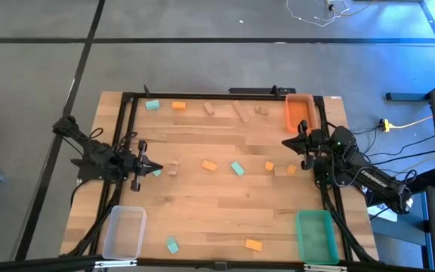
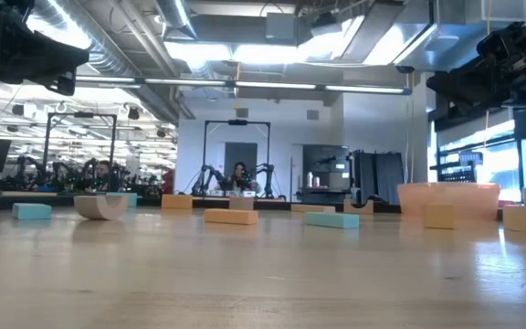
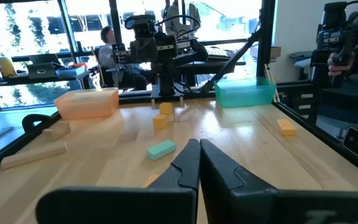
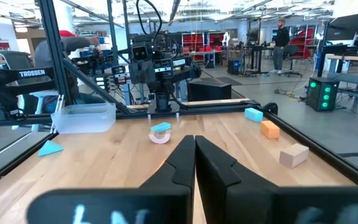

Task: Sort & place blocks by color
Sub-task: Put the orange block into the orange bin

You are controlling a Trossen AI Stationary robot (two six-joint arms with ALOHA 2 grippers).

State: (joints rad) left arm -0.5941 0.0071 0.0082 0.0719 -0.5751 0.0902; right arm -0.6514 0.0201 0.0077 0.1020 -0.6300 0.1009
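left gripper pinched closed, empty, parked at the table's left edge | right gripper likewise closed, empty, beside orange bin | blocks scattered loose across table, none binned — sorting apparently not begun

Green bin just above frame's bottom edge

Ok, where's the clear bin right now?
In the high view the clear bin sits at the table's near-left corner, just below the left arm, with a teal block lying to its right.
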